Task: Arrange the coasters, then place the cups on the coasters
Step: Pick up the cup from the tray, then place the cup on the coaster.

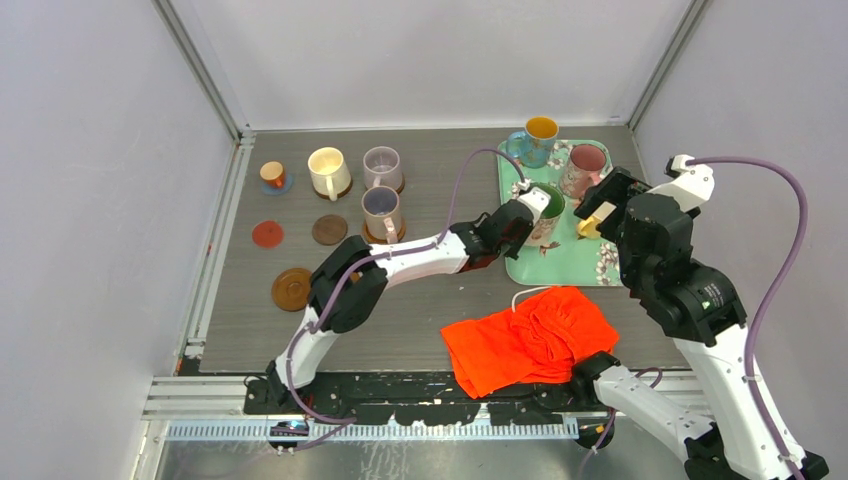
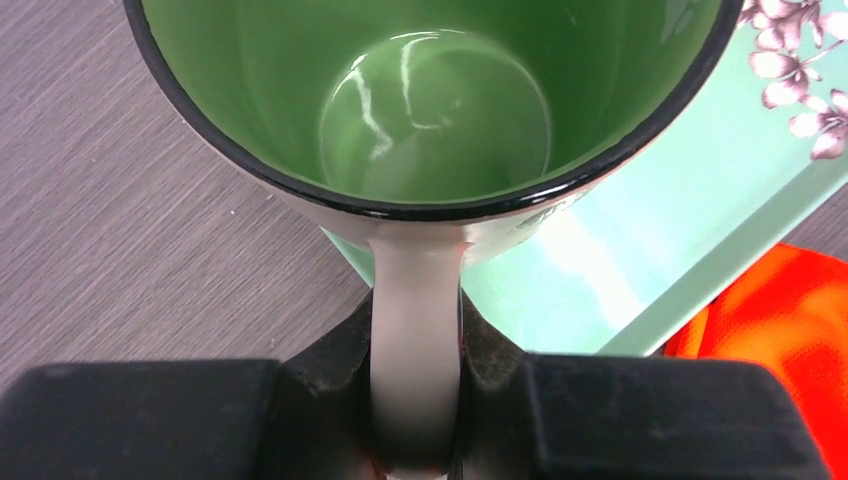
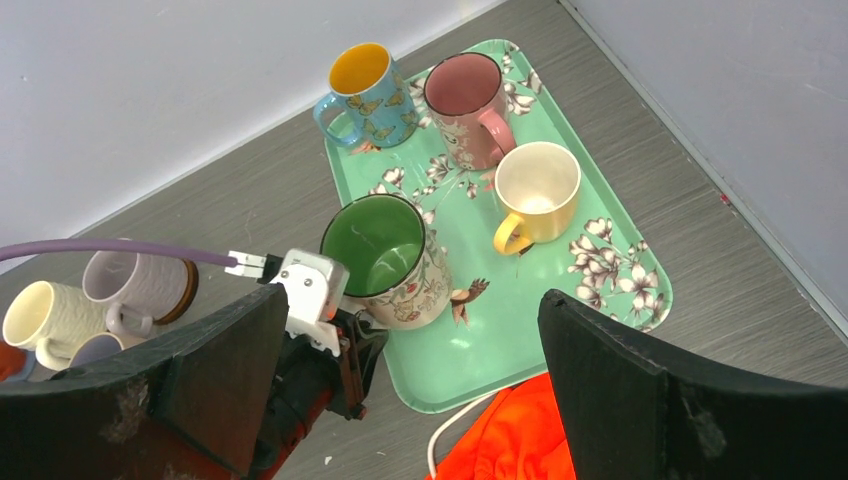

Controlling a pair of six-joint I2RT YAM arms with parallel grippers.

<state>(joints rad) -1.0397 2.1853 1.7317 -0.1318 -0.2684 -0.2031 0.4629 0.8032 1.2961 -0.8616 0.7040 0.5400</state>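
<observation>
My left gripper point(image 2: 415, 335) is shut on the pale handle of the green-inside cup point(image 2: 440, 110), which sits over the near-left edge of the teal tray point(image 1: 560, 262); I cannot tell whether it rests there or is lifted. From above, that left gripper point(image 1: 518, 222) meets the cup point(image 1: 545, 208) from the left. My right gripper point(image 3: 410, 400) hangs open above the tray, holding nothing. Still on the tray are a blue cup point(image 3: 365, 85), a pink cup point(image 3: 465, 100) and a yellow-handled cream cup point(image 3: 535, 185). A red coaster point(image 1: 267, 234) and two brown coasters point(image 1: 329, 230) point(image 1: 292, 289) lie bare at left.
At the back left, a small copper cup point(image 1: 273, 175), a cream cup point(image 1: 328, 172) and two lilac cups point(image 1: 383, 168) point(image 1: 382, 213) stand on coasters. An orange cloth point(image 1: 530, 338) with a white cord lies near the front edge. Walls close the sides and back.
</observation>
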